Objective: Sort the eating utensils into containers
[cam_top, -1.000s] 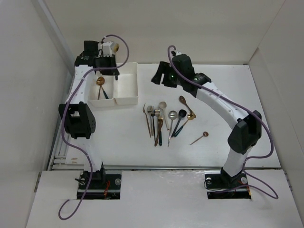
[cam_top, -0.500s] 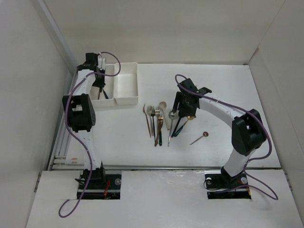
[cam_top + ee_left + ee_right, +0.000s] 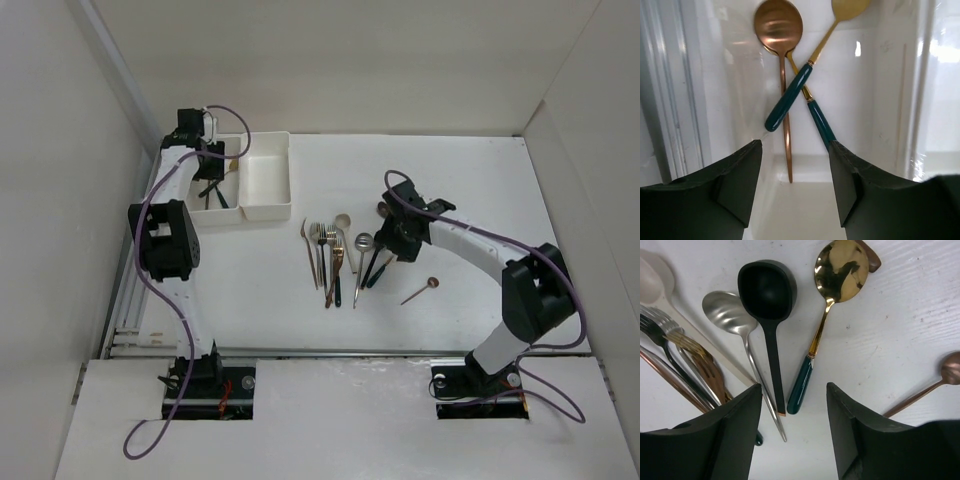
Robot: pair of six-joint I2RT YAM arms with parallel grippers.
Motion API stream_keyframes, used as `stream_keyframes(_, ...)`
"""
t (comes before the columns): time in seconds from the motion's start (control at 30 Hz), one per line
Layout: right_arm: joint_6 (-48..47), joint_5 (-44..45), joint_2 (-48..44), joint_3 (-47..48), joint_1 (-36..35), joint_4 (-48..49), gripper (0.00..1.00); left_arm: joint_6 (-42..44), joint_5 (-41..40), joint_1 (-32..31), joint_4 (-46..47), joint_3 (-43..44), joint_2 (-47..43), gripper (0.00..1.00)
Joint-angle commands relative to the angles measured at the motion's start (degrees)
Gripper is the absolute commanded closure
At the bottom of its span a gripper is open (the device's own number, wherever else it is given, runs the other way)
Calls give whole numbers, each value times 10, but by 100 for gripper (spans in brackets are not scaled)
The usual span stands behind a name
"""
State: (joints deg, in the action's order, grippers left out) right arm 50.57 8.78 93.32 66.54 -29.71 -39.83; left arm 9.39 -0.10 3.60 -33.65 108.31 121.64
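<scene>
Two joined white containers (image 3: pixel 266 192) stand at the back left. In the left one (image 3: pixel 860 100) lie a copper spoon (image 3: pixel 778 22) and two gold spoons with teal handles (image 3: pixel 790 97), crossed. My left gripper (image 3: pixel 795 185) is open and empty above that container's floor; the top view shows it over the left container (image 3: pixel 212 172). My right gripper (image 3: pixel 794 435) is open and empty just above the table, over the handle ends of a black spoon (image 3: pixel 767 290), a silver spoon (image 3: pixel 727 312) and a teal-handled gold spoon (image 3: pixel 840 265). The utensil pile (image 3: pixel 335 255) lies mid-table.
Several forks (image 3: pixel 680 350) and a cream spoon (image 3: pixel 655 280) lie left of my right gripper. A small copper spoon (image 3: pixel 420 290) lies alone to its right, also in the right wrist view (image 3: pixel 940 375). White walls enclose the table on three sides.
My right arm has swung from the back of the table down over the utensil pile. My left gripper has moved from the containers' far edge down into the left container.
</scene>
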Motion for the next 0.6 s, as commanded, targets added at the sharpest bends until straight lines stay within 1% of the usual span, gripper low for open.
stream_keyframes(0.0,65,27,-24,-18,-3,17,41,-38,-27,1,8,28,-88,47)
stream_keyframes(0.07,88,27,-19,-30,-3,17,44,-59,-45,1,-20,49,-97,47)
stream_keyframes(0.1,94,21,-19,-38,-3,25,47,-70,-62,1,-26,58,-107,47)
stream_keyframes(0.13,94,16,-19,-55,-3,36,47,-81,-74,1,-26,72,-114,47)
stream_keyframes(0.17,94,16,-19,-62,-3,45,47,-89,-82,1,-33,72,-131,43)
stream_keyframes(0.23,99,2,-12,-74,-3,52,47,-109,-99,1,-34,72,-154,31)
stream_keyframes(0.27,99,2,-4,-74,-3,58,47,-109,-99,1,-34,60,-165,17)
stream_keyframes(0.33,99,2,3,-74,-3,65,47,-115,-106,1,-20,40,-204,4)
stream_keyframes(0.4,94,-4,8,-79,-3,91,47,-121,-106,1,4,7,-241,0)
stream_keyframes(0.47,94,-4,13,-79,-3,91,47,-114,-118,1,25,-35,-266,0)
stream_keyframes(0.57,78,-17,29,-79,-3,96,47,-104,-138,1,62,-71,-304,0)
